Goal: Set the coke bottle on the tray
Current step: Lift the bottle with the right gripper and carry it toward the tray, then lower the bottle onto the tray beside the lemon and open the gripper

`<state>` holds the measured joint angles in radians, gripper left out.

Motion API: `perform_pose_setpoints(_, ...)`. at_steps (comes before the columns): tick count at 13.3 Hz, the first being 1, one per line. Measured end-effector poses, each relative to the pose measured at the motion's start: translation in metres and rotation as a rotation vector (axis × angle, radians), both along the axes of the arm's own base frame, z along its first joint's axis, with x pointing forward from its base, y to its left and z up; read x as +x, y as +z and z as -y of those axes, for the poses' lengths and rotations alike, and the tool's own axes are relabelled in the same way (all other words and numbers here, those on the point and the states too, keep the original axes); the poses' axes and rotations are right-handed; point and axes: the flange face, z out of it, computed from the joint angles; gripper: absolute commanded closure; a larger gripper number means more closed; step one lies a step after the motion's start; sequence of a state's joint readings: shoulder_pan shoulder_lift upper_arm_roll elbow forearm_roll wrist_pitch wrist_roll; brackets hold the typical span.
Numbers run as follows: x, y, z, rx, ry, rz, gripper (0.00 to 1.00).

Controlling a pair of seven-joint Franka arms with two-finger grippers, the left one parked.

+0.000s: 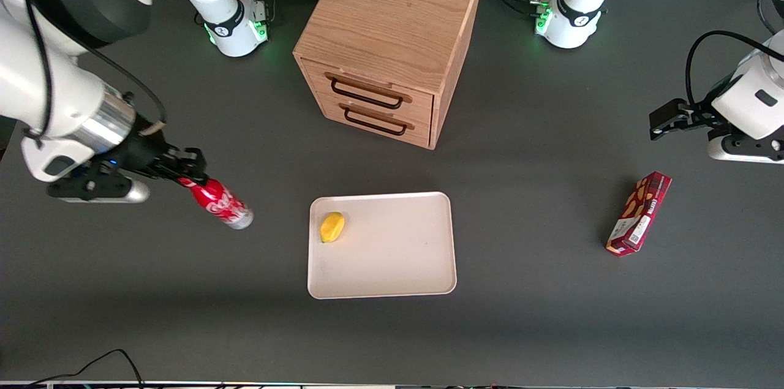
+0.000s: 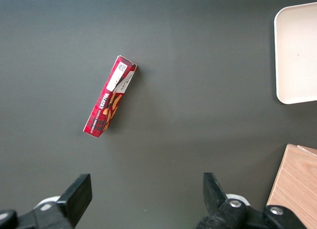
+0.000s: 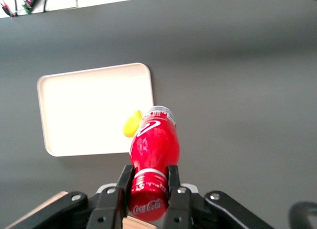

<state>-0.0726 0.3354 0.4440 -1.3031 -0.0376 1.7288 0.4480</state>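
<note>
I am holding the coke bottle point(image 1: 218, 203) by its cap end, my hand point(image 1: 184, 176) clamped on the neck at the left of the front frame, well above the tabletop point(image 1: 551, 291). Its long axis is slanting down from my fingers point(image 3: 173, 179) toward the frame's middle, clear base leading. The tray point(image 1: 392, 254) is lying that same way, at frame centre, with a yellow fruit point(image 1: 332, 226) in its corner nearest the bottle. I am judging the carry must clear that fruit. White script reading "Coca-Cola" is showing on the red label.
</note>
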Motion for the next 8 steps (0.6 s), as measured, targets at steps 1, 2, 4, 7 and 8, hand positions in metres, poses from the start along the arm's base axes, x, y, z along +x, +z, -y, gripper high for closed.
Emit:
perform_pose_setpoints(1, 0.013, -0.017, -0.020, 0.010, -0.012, -0.014, 1.00)
perform_pose_setpoints(2, 0.028, -0.038, -0.036, 0.016, -0.023, -0.029, 1.00)
perform_pose_setpoints(4, 0.055, -0.084, -0.056, 0.013, -0.040, -0.025, 1.00)
perform_pose_setpoints(7, 0.079, -0.145, -0.071, 0.016, -0.054, -0.013, 1.00)
perform_pose_setpoints(8, 0.084, -0.165, -0.075, 0.022, -0.062, -0.018, 1.00)
